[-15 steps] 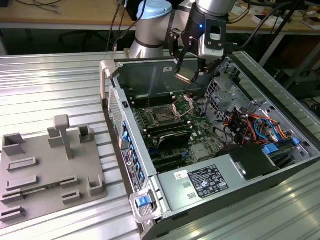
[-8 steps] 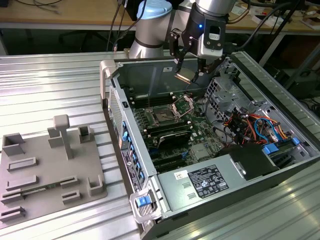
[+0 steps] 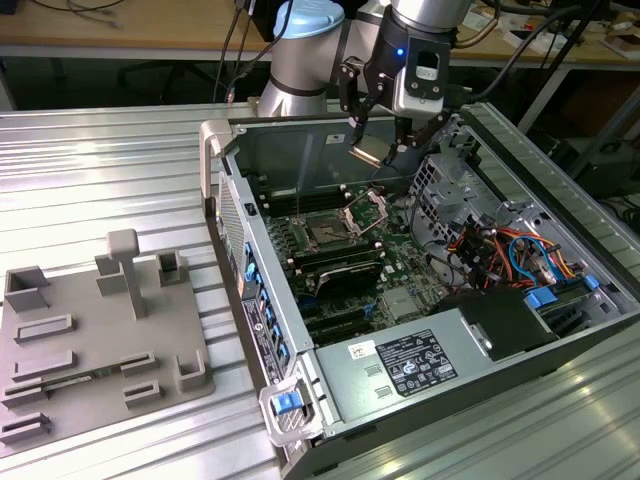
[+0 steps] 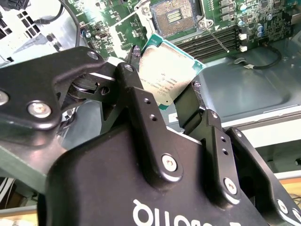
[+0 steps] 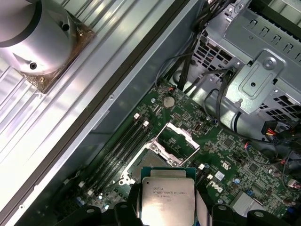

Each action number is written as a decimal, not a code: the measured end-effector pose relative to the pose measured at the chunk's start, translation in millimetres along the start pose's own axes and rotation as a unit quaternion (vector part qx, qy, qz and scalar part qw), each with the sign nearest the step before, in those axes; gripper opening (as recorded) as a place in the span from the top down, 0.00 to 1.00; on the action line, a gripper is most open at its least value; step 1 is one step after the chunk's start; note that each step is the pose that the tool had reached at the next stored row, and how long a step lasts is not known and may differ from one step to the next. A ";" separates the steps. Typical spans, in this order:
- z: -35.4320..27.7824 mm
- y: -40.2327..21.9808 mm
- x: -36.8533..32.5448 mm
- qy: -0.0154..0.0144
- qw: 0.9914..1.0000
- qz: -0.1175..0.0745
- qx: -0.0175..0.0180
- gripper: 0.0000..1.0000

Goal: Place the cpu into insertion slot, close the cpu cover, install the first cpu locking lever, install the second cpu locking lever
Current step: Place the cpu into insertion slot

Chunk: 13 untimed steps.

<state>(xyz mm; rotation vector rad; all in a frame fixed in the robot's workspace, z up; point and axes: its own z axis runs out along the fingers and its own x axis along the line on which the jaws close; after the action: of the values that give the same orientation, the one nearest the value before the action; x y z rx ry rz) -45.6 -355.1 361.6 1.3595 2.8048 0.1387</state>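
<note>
In the exterior view the gripper hangs over the open computer case, near its far wall. It pinches the cpu by two opposite edges, tilted and clear of the motherboard. Below, the insertion slot lies bare, with the cpu cover swung up beside it.

In the second wrist view black fingers clamp the cpu, and the insertion slot lies beyond.

In the first wrist view the cpu hides part of the insertion slot — the cpu cover stands open.
</note>
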 end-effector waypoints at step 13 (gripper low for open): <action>0.1 0.0 0.0 -0.001 1.000 0.013 0.000 0.45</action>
<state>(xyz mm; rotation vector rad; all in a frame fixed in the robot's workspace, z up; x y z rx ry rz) -45.6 -355.1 361.5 1.3966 2.7852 0.1382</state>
